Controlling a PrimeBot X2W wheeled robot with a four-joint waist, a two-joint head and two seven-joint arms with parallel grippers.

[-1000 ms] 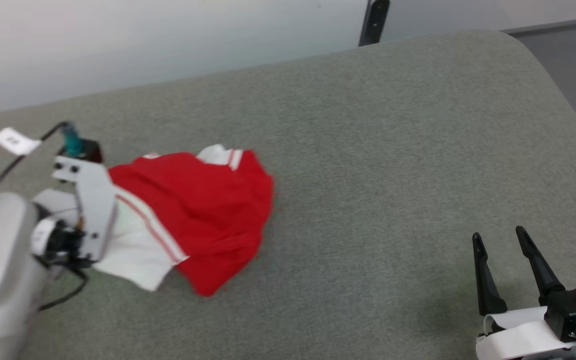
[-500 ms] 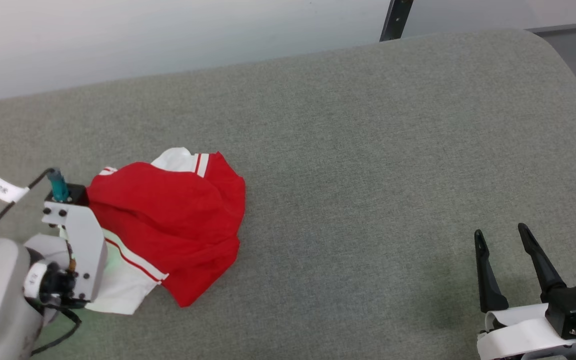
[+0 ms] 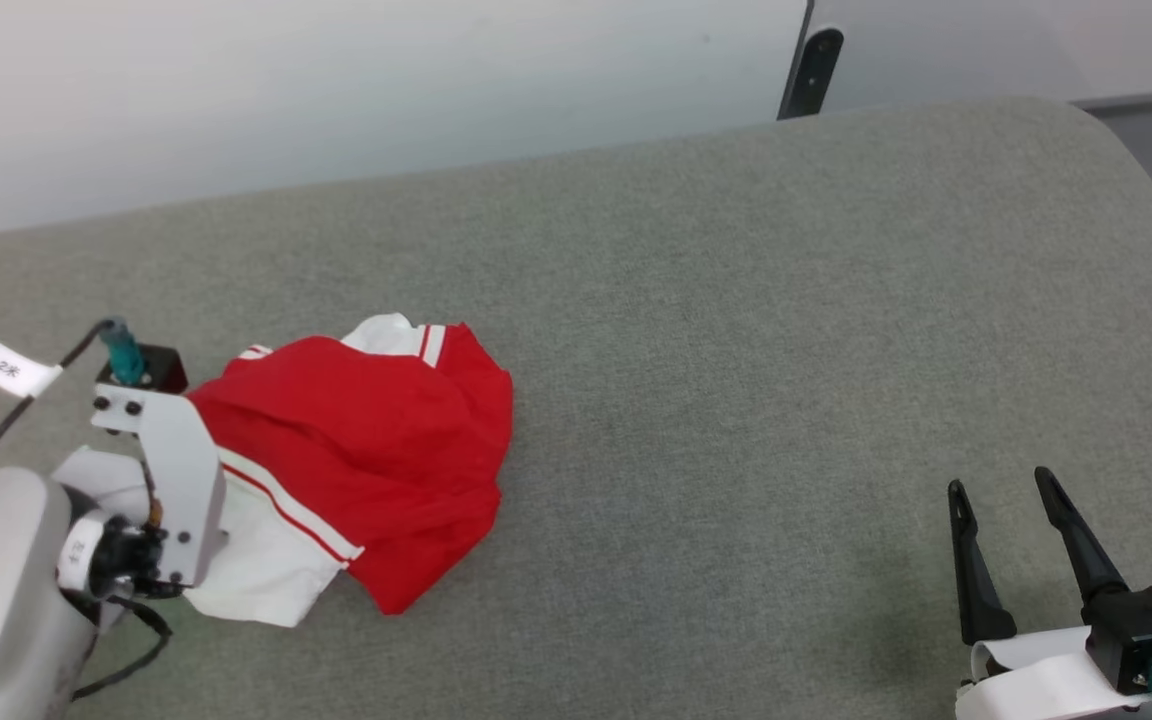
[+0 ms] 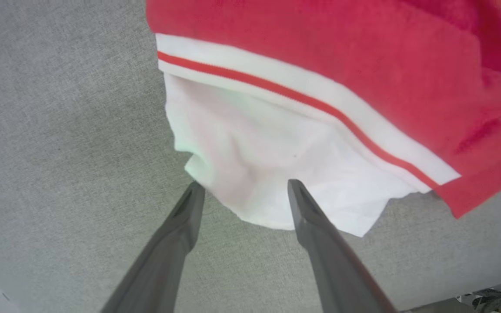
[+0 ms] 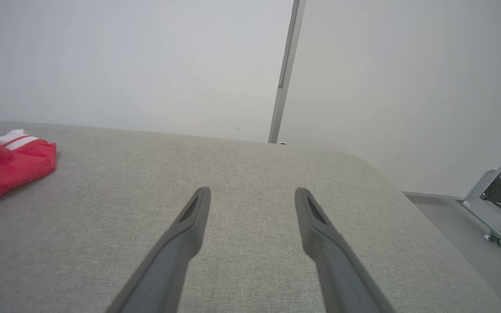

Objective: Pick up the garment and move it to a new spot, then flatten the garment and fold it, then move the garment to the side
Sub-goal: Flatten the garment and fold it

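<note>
- The left tool [image 4: 245,184] is wide open and holds nothing. Its two tips sit right at the white edge of the garment [image 3: 366,440], one tip on each side of a bit of white cloth.
- The garment is red with white parts and thin stripes. It lies in a loose heap on the left side of the grey worktop [image 3: 736,350], a bit nearer than the middle.
- I think the pick-up-and-move part is either just done or about to start again. The cloth is not flat and not folded yet, so most of the job is still to do.
- The right tool [image 3: 999,480] is open too and holds nothing. It waits at the near right, well apart from the garment.
- A second ago the red heap reaches further out to the right. Now it is more bunched up and sits closer to the left arm.
- Half a second ago the heap has almost the same shape as now.
- The whole head view slides between pictures: the dark post [image 3: 811,70] at the far edge shows more to the right now. So the camera has turned, and part of the shift is not the garment moving.
- The right tool looks the same as before.
</note>
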